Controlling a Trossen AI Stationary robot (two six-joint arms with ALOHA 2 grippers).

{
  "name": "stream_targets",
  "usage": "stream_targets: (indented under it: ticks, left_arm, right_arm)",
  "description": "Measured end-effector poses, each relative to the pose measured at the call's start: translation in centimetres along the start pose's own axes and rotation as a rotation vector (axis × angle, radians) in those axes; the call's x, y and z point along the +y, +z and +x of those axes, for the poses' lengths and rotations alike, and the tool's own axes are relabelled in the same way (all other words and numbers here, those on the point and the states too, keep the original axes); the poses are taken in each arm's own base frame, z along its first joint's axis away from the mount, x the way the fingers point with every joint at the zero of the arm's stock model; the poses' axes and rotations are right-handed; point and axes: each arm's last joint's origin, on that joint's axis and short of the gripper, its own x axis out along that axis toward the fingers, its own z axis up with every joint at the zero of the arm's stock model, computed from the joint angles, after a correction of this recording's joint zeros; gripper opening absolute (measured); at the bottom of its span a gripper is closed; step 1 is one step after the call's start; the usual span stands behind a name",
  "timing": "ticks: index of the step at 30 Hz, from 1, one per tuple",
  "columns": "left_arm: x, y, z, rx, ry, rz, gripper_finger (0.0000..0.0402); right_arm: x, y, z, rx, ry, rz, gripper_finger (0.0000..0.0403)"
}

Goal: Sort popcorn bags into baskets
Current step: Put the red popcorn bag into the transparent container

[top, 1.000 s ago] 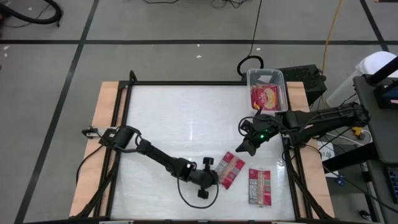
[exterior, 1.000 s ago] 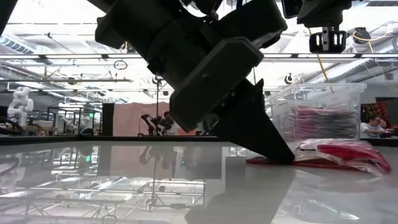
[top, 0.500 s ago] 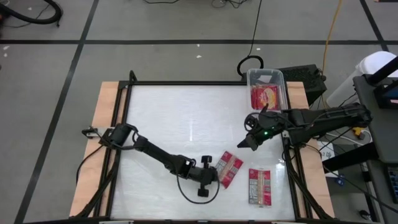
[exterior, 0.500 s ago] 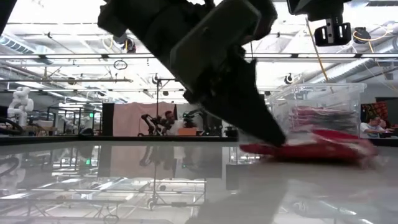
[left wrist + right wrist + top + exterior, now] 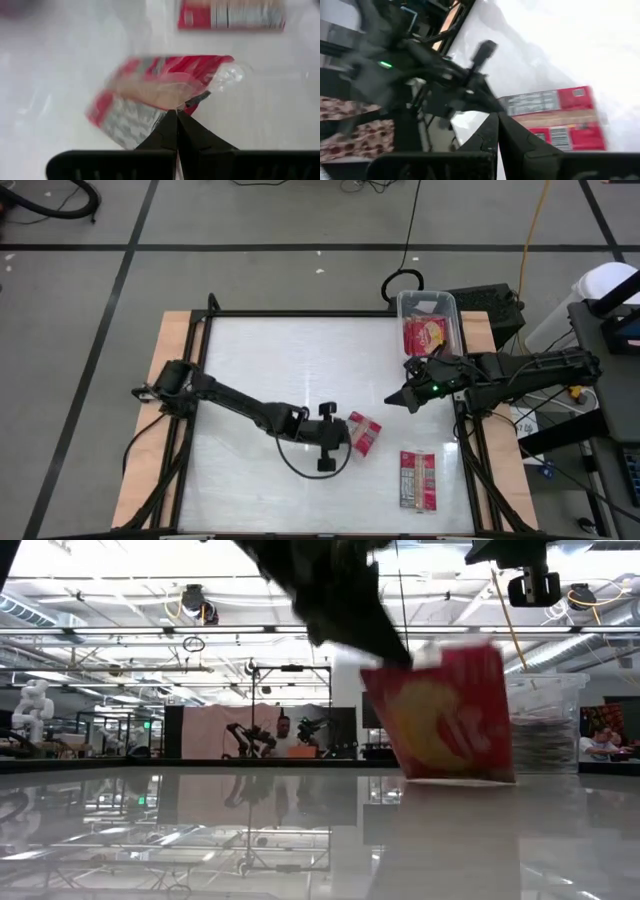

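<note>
Lifted off the table [image 5: 260, 370] since the earlier frame, one popcorn bag [image 5: 364, 434] is held clenched by the left gripper [image 5: 345, 435] near the table's middle. Another packet [image 5: 417, 478] is left flat nearby. The right gripper [image 5: 396, 399] is kept shut, empty, beside the clear basket [image 5: 428, 302], where more bags are stored.
</note>
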Motion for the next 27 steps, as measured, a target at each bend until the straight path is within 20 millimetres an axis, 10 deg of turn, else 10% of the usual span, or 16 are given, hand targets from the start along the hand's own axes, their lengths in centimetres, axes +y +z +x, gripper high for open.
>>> stream_targets:
  ticks: [19, 27]
  left_arm:
    - [8.6, 3.5, -6.6, -0.087, 0.018, -0.331, 0.0000]
    - [9.6, 4.4, -9.1, -0.152, -0.005, -0.341, 0.0000]
  right_arm:
    - [0.6, 0.6, 4.0, -0.081, -0.047, -0.227, 0.0008]
    - [0.6, 0.9, 4.2, -0.171, -0.078, -0.178, 0.0080]
